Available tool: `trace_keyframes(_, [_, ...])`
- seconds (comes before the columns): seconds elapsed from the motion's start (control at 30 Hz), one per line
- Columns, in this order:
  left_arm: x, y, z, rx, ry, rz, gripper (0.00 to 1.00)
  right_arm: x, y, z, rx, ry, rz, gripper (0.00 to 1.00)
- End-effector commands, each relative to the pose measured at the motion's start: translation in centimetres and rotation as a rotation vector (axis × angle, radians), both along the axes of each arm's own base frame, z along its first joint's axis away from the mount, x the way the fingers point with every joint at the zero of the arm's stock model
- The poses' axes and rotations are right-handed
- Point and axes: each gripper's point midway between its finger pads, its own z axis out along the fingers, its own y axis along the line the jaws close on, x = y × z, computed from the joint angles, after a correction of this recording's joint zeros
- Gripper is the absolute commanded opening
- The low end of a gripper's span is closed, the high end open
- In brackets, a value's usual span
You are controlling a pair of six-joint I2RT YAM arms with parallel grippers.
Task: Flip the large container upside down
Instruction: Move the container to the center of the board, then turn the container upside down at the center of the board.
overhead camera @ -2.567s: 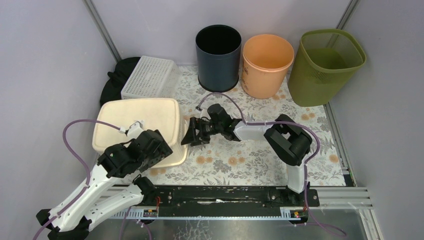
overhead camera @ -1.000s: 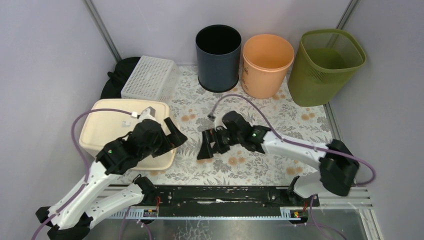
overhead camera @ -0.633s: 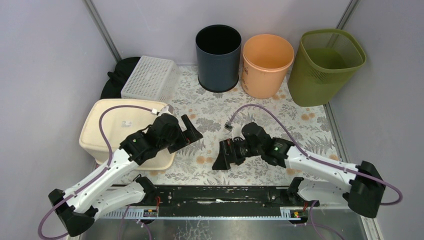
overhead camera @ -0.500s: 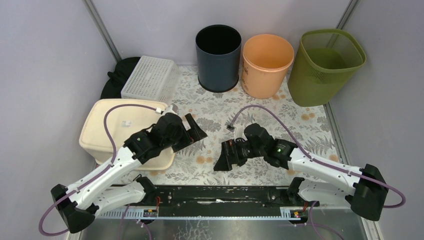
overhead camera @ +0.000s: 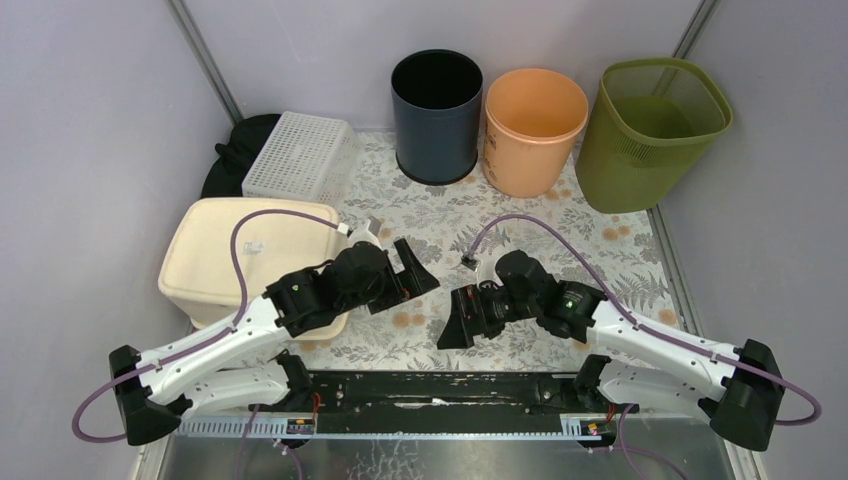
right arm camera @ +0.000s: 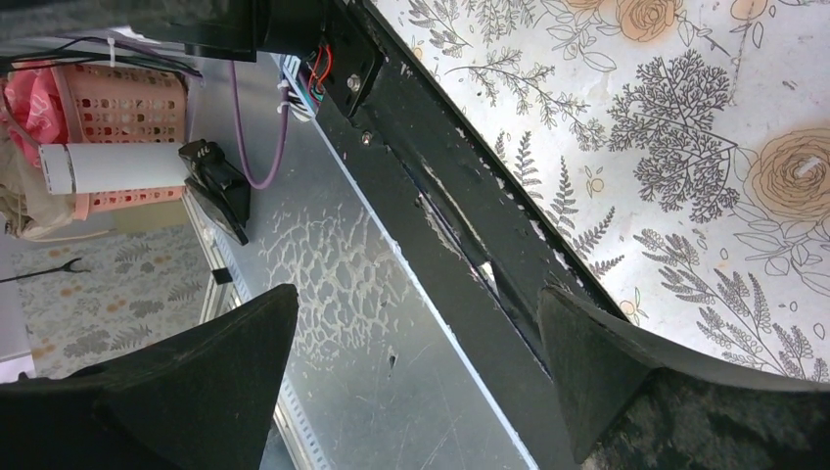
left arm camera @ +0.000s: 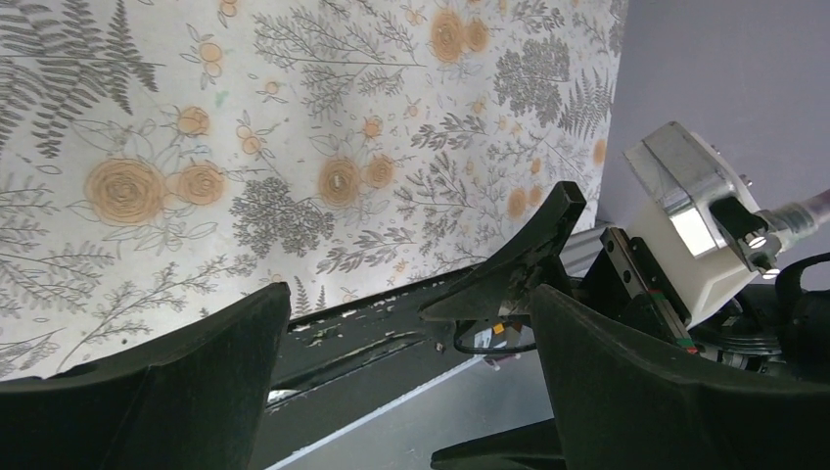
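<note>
1. Large container [overhead camera: 240, 255]: cream, rounded-rectangular, at the left side of the floral cover [overhead camera: 520, 225], close to the left wall. Closed flat face turned up, with a small pale sticker on it; wider rim down on the table.
2. Across its near right corner in the top view: left arm [overhead camera: 225, 335], white, with a purple cable arching over the cream face.
3. Left gripper [overhead camera: 405, 282]: just past the container's right edge, above the flowered print and apart from the container. Fingers spread wide, nothing between them.
4. Right gripper [overhead camera: 457, 320]: near the left one and a little closer to the bases. Fingers likewise spread wide and empty, aimed down toward the black rail [overhead camera: 440, 390].
5. Through the left wrist camera: flowered print and rail between the two black fingers, plus one finger of the right gripper and its white camera housing at the right.
6. Through the right wrist camera: rail edge running diagonally, brushed metal plate [right arm camera: 391, 323] on one side, flowered print on the other, all framed by the parted fingers.
7. Behind the container, toward the back-left corner: white mesh basket [overhead camera: 300, 155], with a dark lump wedged between it and the wall; too dark to identify.
8. Along the back wall, well apart from the container: dark bin [overhead camera: 437, 130], orange bin [overhead camera: 533, 145], green bin [overhead camera: 640, 165], all upright with mouths up.
</note>
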Motion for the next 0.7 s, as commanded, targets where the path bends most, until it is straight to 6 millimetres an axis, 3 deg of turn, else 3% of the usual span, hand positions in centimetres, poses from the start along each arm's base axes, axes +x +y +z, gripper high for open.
trace_keyframes(0.0, [0.7,-1.8,1.5,-0.089,-0.057,0.016,1.0,0.1,0.2,2.1,0.028,-0.024,0.004,0.99])
trace_keyframes(0.2, [0.1,-3.3,1.8,-0.128,-0.082,-0.004,1.0,-0.6,-1.3,3.0,-0.003,-0.037,0.002,0.99])
trace_keyframes(0.4, [-0.9,-5.2,2.5,-0.131,-0.084,-0.102,1.0,-0.5,-2.7,2.6,-0.019,-0.066,-0.04,1.0])
trace_keyframes(0.67, [-1.9,-6.3,3.3,-0.036,-0.078,-0.238,1.0,-0.3,-4.0,3.5,0.013,-0.096,-0.127,0.99])
